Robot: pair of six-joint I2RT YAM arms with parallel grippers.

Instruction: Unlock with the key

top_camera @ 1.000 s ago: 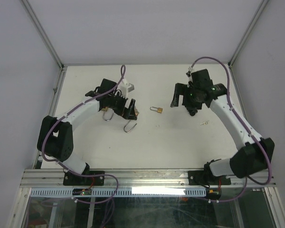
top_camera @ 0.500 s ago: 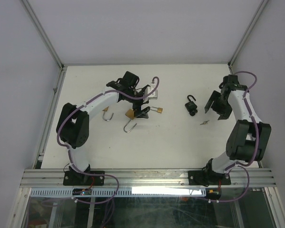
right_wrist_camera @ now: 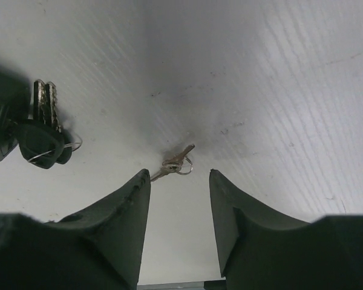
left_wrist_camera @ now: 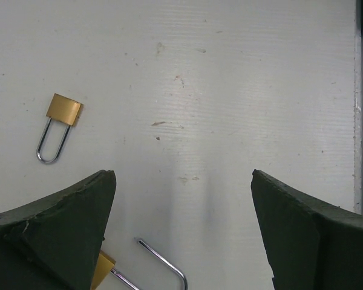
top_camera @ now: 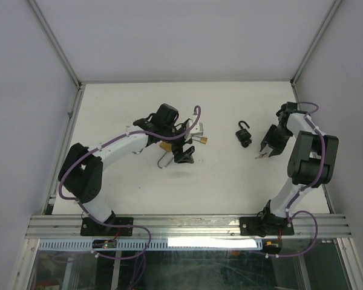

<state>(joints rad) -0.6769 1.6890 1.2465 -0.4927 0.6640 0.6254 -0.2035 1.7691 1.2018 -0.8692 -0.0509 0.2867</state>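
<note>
Right now my right end effector (right_wrist_camera: 178, 181) stands half narrowed and empty. The small silver key on its ring (right_wrist_camera: 172, 163) lies flat on the white desk (right_wrist_camera: 278, 90), just ahead of the gap. I'd drop lower and centre before pinching, since so thin a key could skid. Further off sits the black padlock with its key bunch (right_wrist_camera: 39, 130). The overhead view adds my left end effector (top_camera: 184, 145), wide and empty, over the brass padlocks (top_camera: 202, 140).

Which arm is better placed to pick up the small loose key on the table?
Right. The right gripper hovers just over the key, which lies at the gap between its partly closed jaws. The left gripper hangs wide open across the table, near a brass padlock, far from the key.
</note>
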